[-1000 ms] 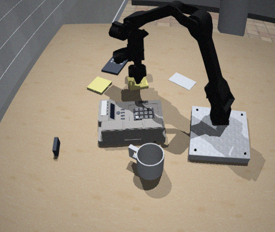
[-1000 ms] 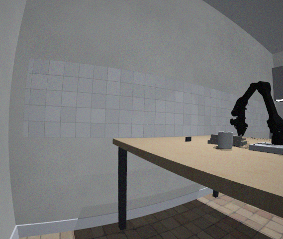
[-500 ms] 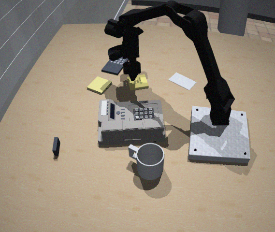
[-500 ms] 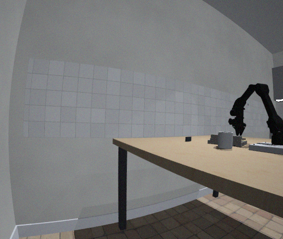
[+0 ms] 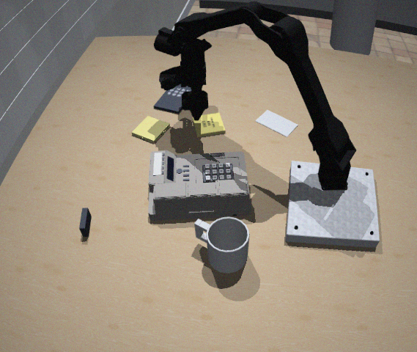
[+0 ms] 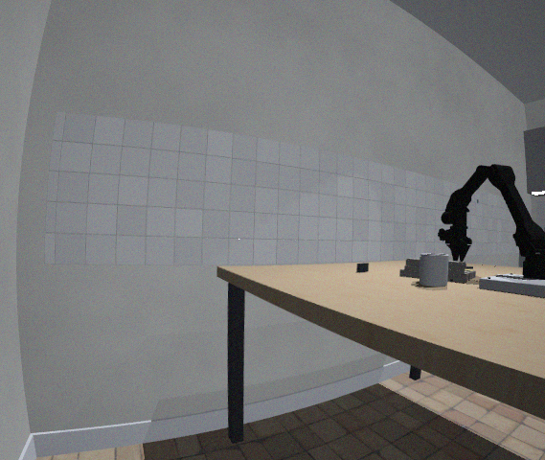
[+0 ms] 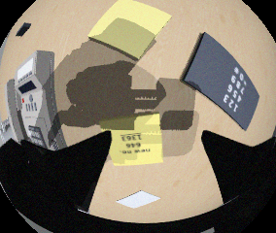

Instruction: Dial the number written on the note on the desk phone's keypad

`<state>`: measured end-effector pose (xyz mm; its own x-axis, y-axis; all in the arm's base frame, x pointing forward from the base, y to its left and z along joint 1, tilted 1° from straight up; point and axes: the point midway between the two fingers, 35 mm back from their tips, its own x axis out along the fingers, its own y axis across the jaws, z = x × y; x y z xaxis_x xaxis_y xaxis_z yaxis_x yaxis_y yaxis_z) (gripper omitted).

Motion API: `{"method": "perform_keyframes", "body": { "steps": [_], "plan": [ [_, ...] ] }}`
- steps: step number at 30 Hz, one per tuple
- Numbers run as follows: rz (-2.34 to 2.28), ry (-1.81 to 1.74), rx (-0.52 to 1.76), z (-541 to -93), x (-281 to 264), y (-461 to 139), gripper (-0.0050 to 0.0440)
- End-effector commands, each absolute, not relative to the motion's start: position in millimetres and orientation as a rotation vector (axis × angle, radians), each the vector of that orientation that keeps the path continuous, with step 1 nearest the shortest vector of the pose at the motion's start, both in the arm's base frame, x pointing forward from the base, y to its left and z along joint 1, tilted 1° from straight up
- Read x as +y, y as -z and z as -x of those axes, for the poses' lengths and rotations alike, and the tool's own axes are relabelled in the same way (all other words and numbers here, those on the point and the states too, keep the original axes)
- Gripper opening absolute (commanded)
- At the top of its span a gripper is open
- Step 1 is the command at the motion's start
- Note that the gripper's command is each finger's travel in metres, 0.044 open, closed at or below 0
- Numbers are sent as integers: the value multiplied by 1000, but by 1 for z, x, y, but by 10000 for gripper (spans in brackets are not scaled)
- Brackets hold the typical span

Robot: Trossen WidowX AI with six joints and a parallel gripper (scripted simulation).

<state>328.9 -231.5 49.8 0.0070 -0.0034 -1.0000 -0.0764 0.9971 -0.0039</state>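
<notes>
I hold the gripper wide open and empty above the written note, behind the phone, whose handset lies in its cradle.
</notes>
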Motion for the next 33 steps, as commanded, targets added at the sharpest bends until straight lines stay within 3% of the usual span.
{"method": "perform_keyframes", "body": {
  "steps": [1,6,12,33],
  "plan": [
    [69,-55,1566,-329,-233,-50,440],
    [69,-55,1566,-327,-233,-50,440],
    [69,-55,1566,-272,-238,-50,440],
    [69,-55,1566,-270,-238,-50,440]
  ]
}}
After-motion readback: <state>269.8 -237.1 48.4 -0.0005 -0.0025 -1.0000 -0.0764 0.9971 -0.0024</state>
